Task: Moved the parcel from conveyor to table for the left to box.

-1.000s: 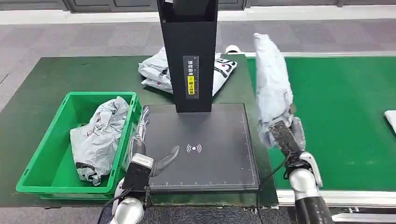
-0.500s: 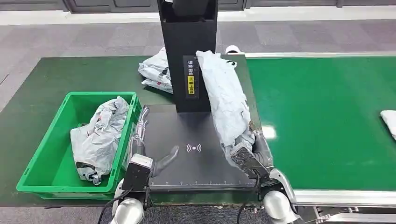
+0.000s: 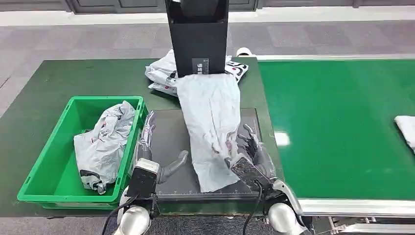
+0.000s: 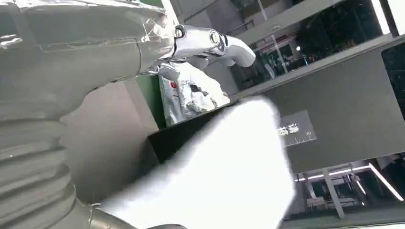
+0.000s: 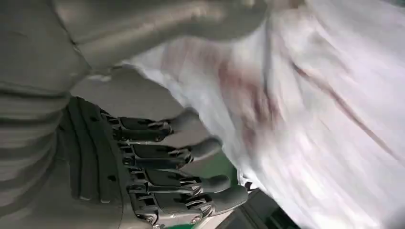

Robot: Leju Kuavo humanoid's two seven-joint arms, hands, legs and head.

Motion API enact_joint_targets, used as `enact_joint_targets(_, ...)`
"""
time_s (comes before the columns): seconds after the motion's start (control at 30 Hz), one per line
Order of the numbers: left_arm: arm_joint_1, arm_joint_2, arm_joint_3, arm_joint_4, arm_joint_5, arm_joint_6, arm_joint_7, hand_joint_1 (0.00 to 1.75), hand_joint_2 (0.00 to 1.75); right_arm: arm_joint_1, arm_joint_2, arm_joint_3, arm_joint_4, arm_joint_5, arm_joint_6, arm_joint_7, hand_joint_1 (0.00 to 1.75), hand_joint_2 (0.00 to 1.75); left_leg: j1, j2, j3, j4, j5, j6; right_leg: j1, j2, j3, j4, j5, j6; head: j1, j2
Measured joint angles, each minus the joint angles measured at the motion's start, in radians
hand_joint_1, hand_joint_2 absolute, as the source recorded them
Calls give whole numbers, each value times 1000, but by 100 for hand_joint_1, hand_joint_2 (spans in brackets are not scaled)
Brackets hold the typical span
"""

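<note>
The grey-white parcel [image 3: 210, 122] lies lengthwise across the black scanner pad [image 3: 169, 132], its far end against the black post [image 3: 198, 34]. My right hand [image 3: 249, 159] sits at the parcel's near right edge with its fingers spread. In the right wrist view the fingers [image 5: 191, 152] stand apart from the blurred parcel [image 5: 310, 119], and the thumb lies along its edge. My left hand [image 3: 149, 147] rests open at the pad's left edge, beside the green box [image 3: 44, 166]. The left wrist view shows the left hand [image 4: 95, 57] with the parcel [image 4: 219, 181] as a white blur in front of it.
The green box holds a crumpled grey parcel [image 3: 103, 144]. More parcels [image 3: 164, 73] lie behind the post on the dark green table [image 3: 58, 83]. The bright green conveyor [image 3: 342, 122] runs to the right, with another parcel [image 3: 406, 128] at its right edge.
My right hand swung the parcel left from over the conveyor and down onto the scanner pad, and its fingers have spread apart. The left hand has not moved.
</note>
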Motion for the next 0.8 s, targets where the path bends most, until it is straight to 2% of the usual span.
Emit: enact_joint_targets(0.8,4,-1,0,2,-37,-19,19,0,175,34,0,4,-8,54,37,29,0,175,0,0,0,0,0,0,0,0,0,0,0,0,0,0)
